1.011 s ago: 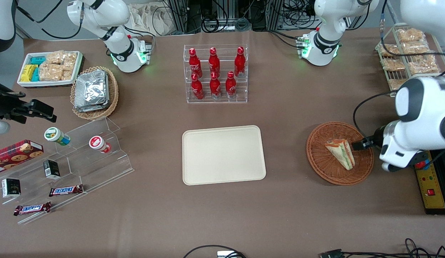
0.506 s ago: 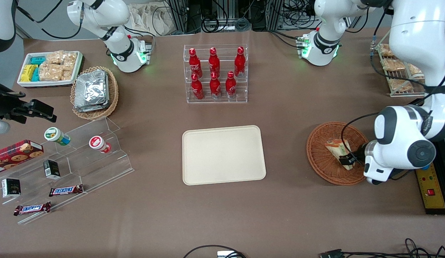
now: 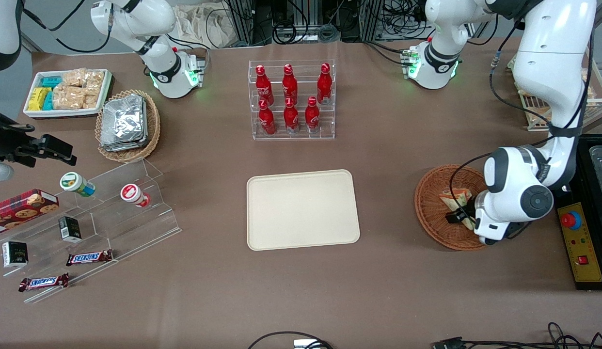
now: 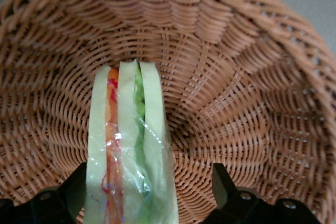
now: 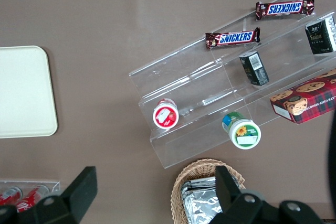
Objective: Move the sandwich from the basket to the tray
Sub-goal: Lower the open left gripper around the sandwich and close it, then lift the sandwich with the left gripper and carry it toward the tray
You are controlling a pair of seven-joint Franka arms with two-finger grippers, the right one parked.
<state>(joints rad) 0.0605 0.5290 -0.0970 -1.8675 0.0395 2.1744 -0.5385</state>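
Observation:
The sandwich, a wrapped wedge of pale bread with orange and green layers, lies in the reddish-brown wicker basket. My gripper is down inside the basket, at the end of the sandwich nearer the front camera. In the left wrist view the sandwich stands on edge between the open black fingers of the gripper, close against one finger and well apart from its mate, with the basket weave all around. The cream tray lies bare mid-table, its corner in the right wrist view too.
A clear rack of red bottles stands farther from the front camera than the tray. A control box with a red button and a wire rack of packets sit by the working arm. An acrylic snack shelf lies toward the parked arm's end.
The gripper has moved from the basket's rim in over the sandwich and now straddles its nearer end. The sandwich lies where it was.

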